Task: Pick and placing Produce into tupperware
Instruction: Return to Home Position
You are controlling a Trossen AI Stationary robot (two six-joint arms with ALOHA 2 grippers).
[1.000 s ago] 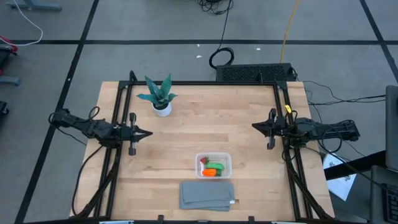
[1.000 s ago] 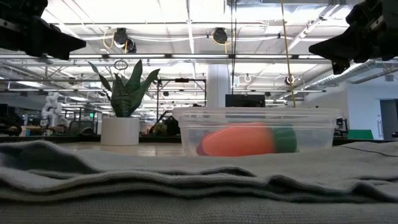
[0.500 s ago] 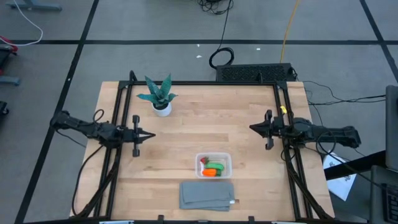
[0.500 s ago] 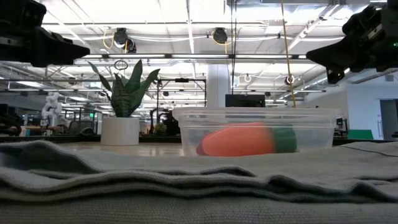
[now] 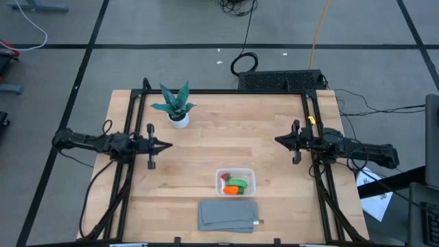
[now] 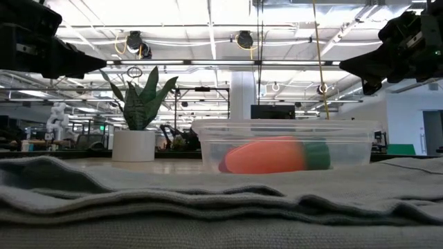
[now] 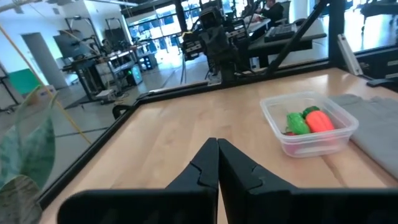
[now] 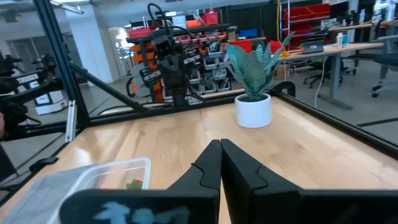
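The clear tupperware [image 5: 236, 182] sits near the table's near edge. Inside it lie the orange carrot [image 5: 234, 189] with its green tip, the green pod [image 5: 236, 182] and the red berry [image 5: 224, 177]. The left wrist view shows the tub [image 7: 308, 123] with pod and carrot inside. My left gripper [image 5: 167, 145] is shut, raised over the table's left side, touching nothing. My right gripper [image 5: 278, 140] is shut, raised over the table's right side, also touching nothing. The tub [image 6: 285, 146] stands on the table beyond the cloth in the low view.
A grey folded cloth [image 5: 228, 215] lies just near of the tub, at the table's near edge. A teal-leaved plant in a white pot [image 5: 176, 106] stands at the far left. Black frame rails [image 5: 135, 123] run along both table sides. Bare wood lies between the arms.
The left gripper has moved a little toward the table's right and far edge. The right gripper has come down a little. The tub and its contents have stayed where they were.
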